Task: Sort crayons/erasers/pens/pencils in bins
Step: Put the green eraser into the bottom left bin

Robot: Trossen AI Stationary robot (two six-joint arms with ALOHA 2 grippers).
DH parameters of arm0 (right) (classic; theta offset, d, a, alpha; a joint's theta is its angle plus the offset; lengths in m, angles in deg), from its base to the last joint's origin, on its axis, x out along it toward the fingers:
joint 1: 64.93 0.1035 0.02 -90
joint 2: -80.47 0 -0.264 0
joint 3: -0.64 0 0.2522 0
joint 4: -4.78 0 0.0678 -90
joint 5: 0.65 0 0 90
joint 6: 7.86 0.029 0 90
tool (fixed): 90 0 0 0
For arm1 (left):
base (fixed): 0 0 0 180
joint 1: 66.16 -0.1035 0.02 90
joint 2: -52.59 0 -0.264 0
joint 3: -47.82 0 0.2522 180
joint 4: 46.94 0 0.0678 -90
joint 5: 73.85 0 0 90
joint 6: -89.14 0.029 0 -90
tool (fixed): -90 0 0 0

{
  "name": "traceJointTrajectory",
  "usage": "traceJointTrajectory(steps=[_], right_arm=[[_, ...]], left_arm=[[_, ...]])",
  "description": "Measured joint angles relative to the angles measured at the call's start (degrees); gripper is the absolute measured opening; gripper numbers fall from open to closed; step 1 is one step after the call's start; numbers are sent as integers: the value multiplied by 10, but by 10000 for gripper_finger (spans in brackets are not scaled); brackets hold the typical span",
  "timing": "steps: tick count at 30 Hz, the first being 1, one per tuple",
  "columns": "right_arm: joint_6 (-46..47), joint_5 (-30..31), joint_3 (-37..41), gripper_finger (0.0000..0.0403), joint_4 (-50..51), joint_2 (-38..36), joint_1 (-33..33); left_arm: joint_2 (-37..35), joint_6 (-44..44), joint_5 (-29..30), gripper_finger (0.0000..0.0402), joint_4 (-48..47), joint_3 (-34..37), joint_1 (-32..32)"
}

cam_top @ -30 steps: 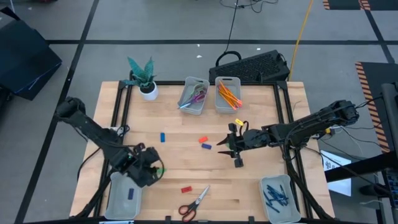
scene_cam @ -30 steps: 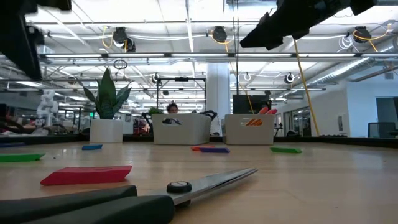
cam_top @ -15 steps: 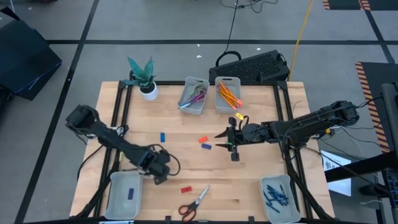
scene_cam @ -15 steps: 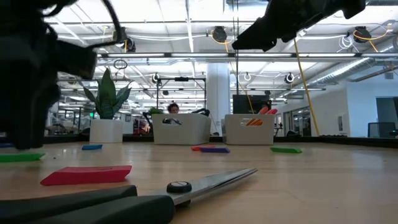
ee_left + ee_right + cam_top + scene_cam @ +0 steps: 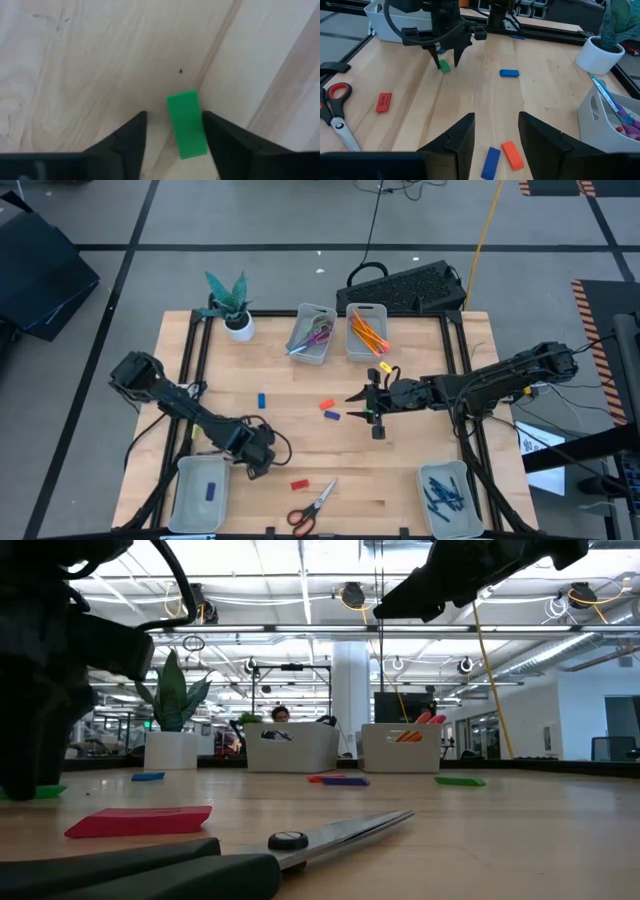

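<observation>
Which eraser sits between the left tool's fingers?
The green eraser, lying on the table between the open left tool; the red and blue ones lie elsewhere.

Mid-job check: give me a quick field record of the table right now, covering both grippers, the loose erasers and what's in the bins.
left gripper: open, fingers either side of the green eraser, near the front-left bin
right gripper: open, above mid-table, holding nothing
loose erasers: blue, red beside blue, red by the scissors
front-left bin: one blue eraser
front-right bin: pens
back bins: pencils in one; the other's contents unclear
</observation>
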Motion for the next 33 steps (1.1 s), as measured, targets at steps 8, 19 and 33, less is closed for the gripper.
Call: traceJointTrajectory(steps=[8, 19, 33], right_arm=[[12, -3, 0, 146, 0, 0, 1], [-3, -2, 0, 146, -5, 0, 1], [-2, -1, 0, 146, 0, 0, 1]], left_arm=[[0, -33, -6, 46, -15, 3, -7], [-46, -25, -29, 28, -170, -134, 8], [-29, -210, 0, 81, -189, -178, 61]])
